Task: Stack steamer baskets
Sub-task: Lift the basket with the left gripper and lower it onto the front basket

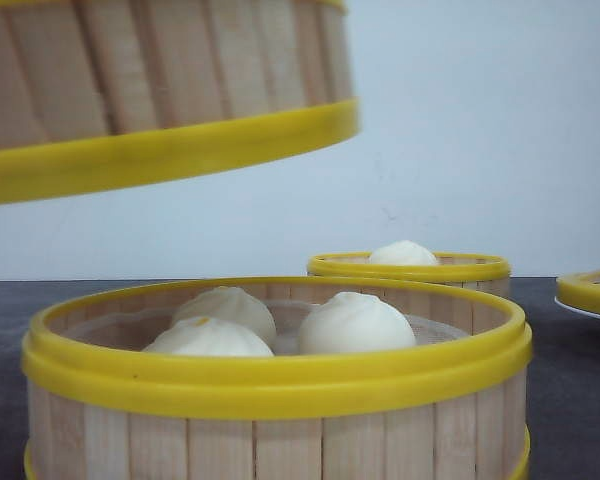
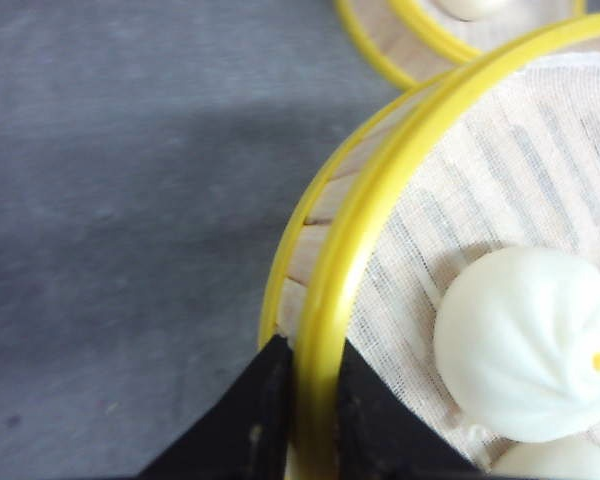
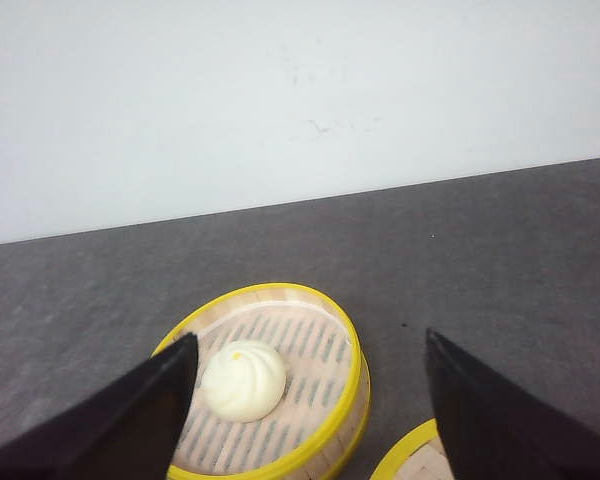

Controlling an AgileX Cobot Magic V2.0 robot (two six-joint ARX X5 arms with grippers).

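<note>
A steamer basket (image 1: 160, 90) with pale slats and a yellow rim hangs tilted in the air at the upper left of the front view. My left gripper (image 2: 313, 345) is shut on its yellow top rim (image 2: 360, 230), one finger inside and one outside the wall; white buns (image 2: 530, 340) lie on its cloth. Below and nearest the front camera stands a second basket (image 1: 280, 400) holding three buns. A third basket (image 1: 410, 266) with one bun (image 3: 242, 380) sits farther back. My right gripper (image 3: 310, 338) hovers open above that basket (image 3: 330, 330), with nothing between its fingers.
A yellow-rimmed piece (image 1: 590, 290) rests on a white plate (image 1: 580, 312) at the right edge. The table top (image 1: 570, 400) is dark grey, backed by a pale wall (image 1: 480, 120). Another yellow rim (image 3: 410, 455) shows beside the right finger.
</note>
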